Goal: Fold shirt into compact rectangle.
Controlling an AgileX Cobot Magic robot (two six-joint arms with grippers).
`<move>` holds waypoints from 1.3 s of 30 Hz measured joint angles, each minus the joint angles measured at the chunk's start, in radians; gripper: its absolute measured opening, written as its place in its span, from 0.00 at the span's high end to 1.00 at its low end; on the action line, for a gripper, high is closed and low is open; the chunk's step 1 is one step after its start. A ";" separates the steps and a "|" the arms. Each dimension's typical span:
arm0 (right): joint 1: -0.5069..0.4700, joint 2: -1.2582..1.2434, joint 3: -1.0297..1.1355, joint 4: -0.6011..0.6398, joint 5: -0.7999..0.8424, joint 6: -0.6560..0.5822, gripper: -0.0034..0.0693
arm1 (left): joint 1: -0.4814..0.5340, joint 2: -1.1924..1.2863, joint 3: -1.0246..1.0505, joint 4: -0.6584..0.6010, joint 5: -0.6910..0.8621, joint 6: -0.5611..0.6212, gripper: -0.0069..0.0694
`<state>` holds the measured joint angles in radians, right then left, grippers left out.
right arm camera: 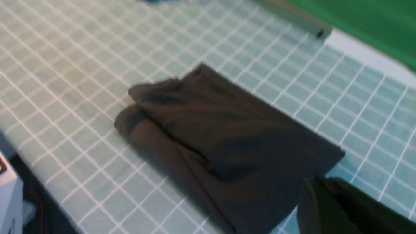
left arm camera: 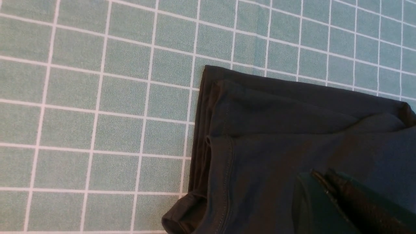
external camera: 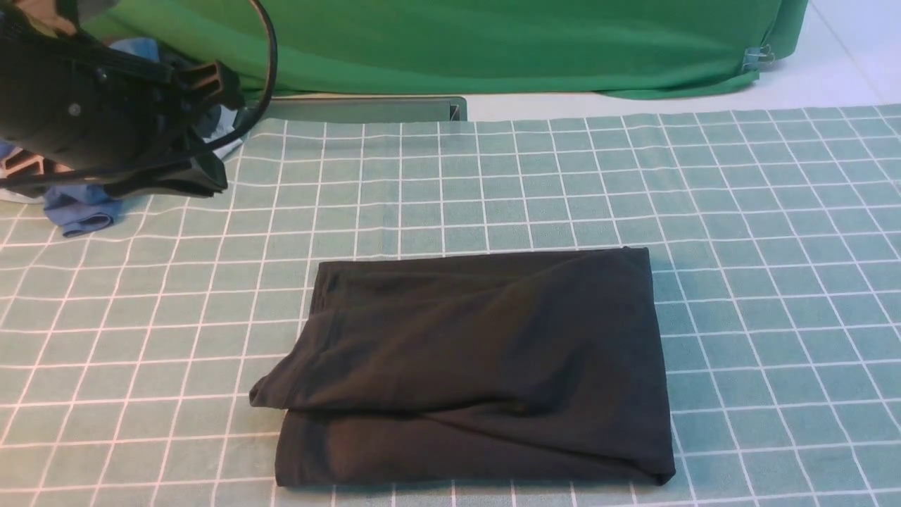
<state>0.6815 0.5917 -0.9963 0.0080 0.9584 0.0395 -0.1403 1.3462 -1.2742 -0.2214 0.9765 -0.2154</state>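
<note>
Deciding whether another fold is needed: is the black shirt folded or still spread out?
Folded. The shirt lies as a layered, roughly rectangular bundle on the checked tablecloth, one corner bulging.

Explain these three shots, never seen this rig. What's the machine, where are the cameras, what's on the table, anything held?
It is a robot with two arms. One camera sits between the arms looking forward; the others ride on each wrist. A folded black shirt lies on a green checked tablecloth. Blue clothes sit far left, a green cloth hangs behind. The left tool and the right tool are both shut, hovering near the shirt. Neither seems to hold anything.
</note>
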 joint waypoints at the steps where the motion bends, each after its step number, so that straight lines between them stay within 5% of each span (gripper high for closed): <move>1: 0.000 -0.073 0.076 0.000 -0.068 -0.007 0.91 | 0.000 0.000 0.000 0.000 0.001 0.000 0.89; 9: 0.000 -0.320 0.582 -0.001 -0.654 -0.040 0.91 | 0.000 0.000 0.000 0.011 0.001 0.000 0.89; 14: 0.000 -0.323 0.680 -0.001 -0.846 -0.040 0.91 | 0.000 0.000 0.000 0.035 0.002 -0.001 0.89; 39: 0.000 -0.327 0.693 -0.001 -0.892 -0.040 0.81 | 0.000 0.000 0.000 0.046 -0.159 0.000 0.89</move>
<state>0.6815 0.2642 -0.3036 0.0071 0.0668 0.0000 -0.1403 1.3462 -1.2742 -0.1751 0.8170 -0.2151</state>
